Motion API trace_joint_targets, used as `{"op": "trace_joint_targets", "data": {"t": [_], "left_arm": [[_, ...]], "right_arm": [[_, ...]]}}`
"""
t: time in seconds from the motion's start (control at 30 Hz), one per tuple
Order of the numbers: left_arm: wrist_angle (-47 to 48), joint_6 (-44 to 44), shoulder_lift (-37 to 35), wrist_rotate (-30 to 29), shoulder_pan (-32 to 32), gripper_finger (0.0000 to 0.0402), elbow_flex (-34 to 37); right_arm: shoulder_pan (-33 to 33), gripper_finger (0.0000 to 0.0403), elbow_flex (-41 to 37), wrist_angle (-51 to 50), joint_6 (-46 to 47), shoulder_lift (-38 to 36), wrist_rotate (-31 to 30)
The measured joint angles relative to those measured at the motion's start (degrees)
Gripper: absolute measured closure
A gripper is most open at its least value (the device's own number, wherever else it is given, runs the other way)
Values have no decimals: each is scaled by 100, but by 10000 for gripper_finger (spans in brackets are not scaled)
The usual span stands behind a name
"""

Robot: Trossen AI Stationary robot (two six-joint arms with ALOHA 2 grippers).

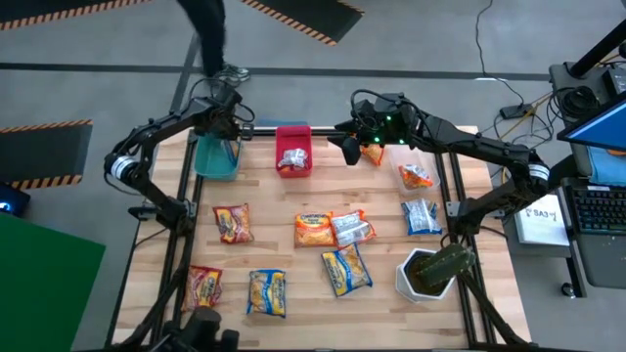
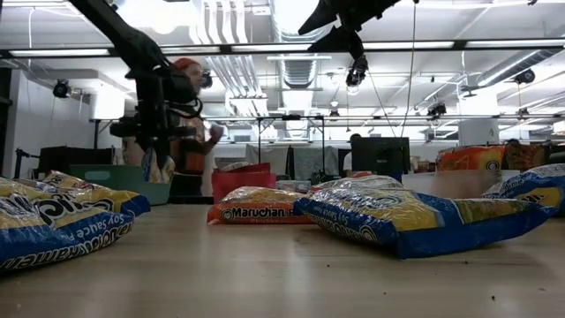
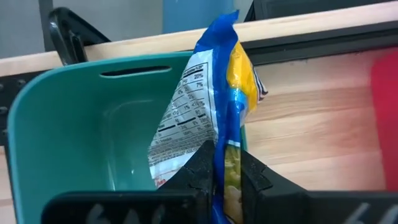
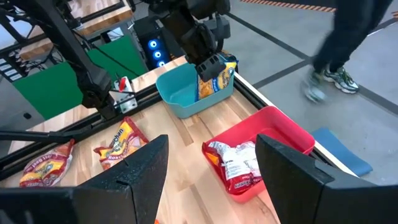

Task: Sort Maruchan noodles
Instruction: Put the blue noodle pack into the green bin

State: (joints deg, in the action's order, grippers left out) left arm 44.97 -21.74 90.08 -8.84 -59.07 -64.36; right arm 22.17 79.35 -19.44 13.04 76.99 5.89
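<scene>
A: Gripping a yellow-and-blue noodle packet (image 3: 227,93), the left claw (image 3: 225,180) has its fingers clamped together on the packet's top edge, right over the teal bin (image 1: 216,156) at the worktop's (image 1: 313,205) far left corner.

B: How much room is there around it?

A: Little. The packet hangs upright against the bin's inner rim, and the worktop's back edge rail runs just beyond the bin.

B: And the other arm?

A: The right claw (image 1: 349,149) hovers with its fingers apart, holding nothing, just beside the red bin (image 1: 293,149), which holds 1 silver packet (image 4: 239,163). An orange packet (image 1: 373,154) lies just beside that claw, on the side away from the red bin.

B: What else crowds the worktop?

A: Red packets (image 1: 233,223) lie on the left side, 3 packets (image 1: 335,229) touch or overlap at the centre, and more yellow-and-blue ones (image 1: 266,291) sit near the front edge. A white plant pot (image 1: 426,275) stands at the front right, near the right arm's base. Bare wood lies open between the 2 bins.

B: Anyone nearby?

A: A person (image 1: 210,39) is on the floor behind the teal bin's corner.
</scene>
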Motion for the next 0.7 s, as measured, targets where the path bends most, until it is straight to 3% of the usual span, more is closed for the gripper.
{"op": "trace_joint_targets", "data": {"t": [0.33,0.7], "left_arm": [[-37,96,45,503,54,337,0],[275,178,-105,544,116,275,-11]], "right_arm": [[0,174,0,0,46,0,0],[0,174,0,-1,207,-4,0]]}}
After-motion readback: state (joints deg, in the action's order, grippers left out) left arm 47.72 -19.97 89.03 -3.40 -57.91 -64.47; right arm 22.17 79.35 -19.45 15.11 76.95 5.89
